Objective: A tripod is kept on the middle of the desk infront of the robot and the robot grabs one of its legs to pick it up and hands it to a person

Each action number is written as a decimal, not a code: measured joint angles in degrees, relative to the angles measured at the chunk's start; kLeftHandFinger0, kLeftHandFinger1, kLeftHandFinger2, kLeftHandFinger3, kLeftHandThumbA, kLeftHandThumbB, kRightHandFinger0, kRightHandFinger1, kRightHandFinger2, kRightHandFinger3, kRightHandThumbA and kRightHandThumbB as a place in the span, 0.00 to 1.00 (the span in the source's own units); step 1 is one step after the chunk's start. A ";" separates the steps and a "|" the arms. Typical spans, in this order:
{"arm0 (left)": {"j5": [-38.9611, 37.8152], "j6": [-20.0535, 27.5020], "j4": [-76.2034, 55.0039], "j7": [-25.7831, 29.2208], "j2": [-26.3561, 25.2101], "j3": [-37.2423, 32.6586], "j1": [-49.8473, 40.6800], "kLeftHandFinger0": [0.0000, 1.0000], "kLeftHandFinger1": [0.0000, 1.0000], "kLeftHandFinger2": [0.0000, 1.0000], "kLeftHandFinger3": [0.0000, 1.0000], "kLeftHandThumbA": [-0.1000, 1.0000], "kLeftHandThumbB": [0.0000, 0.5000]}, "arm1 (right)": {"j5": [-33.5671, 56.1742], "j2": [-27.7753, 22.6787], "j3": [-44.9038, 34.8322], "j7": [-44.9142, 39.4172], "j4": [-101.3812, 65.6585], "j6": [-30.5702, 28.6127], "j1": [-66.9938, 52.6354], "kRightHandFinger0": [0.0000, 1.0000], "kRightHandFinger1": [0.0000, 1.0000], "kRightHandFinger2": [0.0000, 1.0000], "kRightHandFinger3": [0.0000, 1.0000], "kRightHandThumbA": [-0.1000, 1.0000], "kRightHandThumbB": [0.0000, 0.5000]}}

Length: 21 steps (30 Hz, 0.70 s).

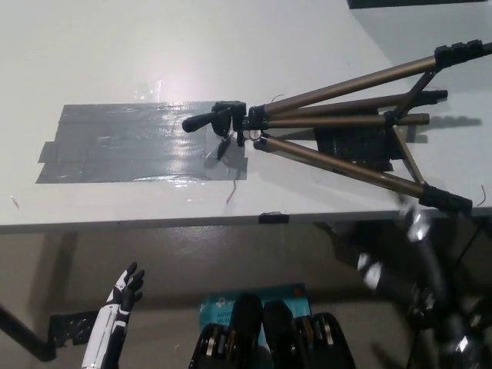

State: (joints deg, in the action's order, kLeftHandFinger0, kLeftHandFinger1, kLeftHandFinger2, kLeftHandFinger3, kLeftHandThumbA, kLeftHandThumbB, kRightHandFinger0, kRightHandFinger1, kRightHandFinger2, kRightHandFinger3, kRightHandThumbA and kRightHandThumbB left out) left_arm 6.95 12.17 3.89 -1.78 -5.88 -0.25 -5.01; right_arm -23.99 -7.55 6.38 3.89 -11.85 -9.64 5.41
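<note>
A bronze tripod (323,115) with black fittings lies on its side on the white desk (192,46). Its black head (215,120) points left and its three legs fan out to the right. The nearest leg (346,165) ends in a black foot (447,201) at the desk's front edge. My black right hand (417,224) is motion-blurred just below that foot, in front of the desk edge and apart from the leg; its fingers are too smeared to read. My white left hand (124,294) hangs open at the lower left, below the desk, holding nothing.
A large patch of grey tape (131,142) covers the desk left of the tripod head. A black patch (354,144) lies under the legs. The desk's front edge (154,224) crosses the view. A teal box (223,306) sits on the floor below.
</note>
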 measured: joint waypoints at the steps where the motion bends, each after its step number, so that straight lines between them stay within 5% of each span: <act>1: 0.03 0.09 -0.01 0.00 0.06 -0.01 -0.04 1.00 1.00 1.00 1.00 1.00 0.19 | -1.22 -1.19 -0.89 -0.27 -2.25 0.82 3.32 1.00 1.00 1.00 1.00 0.70 0.60; 7: 0.06 1.08 0.04 0.01 0.38 0.05 -0.66 1.00 1.00 1.00 1.00 1.00 0.13 | -3.11 -6.22 -2.07 -3.43 -1.59 5.79 17.96 1.00 1.00 1.00 1.00 0.84 0.68; 15: 0.11 2.20 0.12 0.00 0.65 0.24 -0.80 1.00 1.00 1.00 1.00 1.00 0.14 | -6.31 -10.92 1.05 -8.23 10.51 11.03 32.89 1.00 1.00 1.00 1.00 0.76 0.73; 21: 0.19 2.32 0.15 0.00 0.74 0.26 -0.76 1.00 1.00 1.00 1.00 1.00 0.12 | -8.76 -13.07 6.15 -12.30 19.45 13.27 39.33 1.00 1.00 1.00 1.00 0.89 1.00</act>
State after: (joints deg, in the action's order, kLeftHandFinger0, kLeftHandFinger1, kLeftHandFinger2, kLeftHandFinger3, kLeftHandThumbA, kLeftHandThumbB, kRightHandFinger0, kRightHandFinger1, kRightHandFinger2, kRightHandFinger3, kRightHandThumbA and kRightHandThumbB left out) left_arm 7.14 14.49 4.04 -1.78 -5.14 0.01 -5.77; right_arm -32.75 -20.63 12.53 -8.40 7.60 3.64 44.74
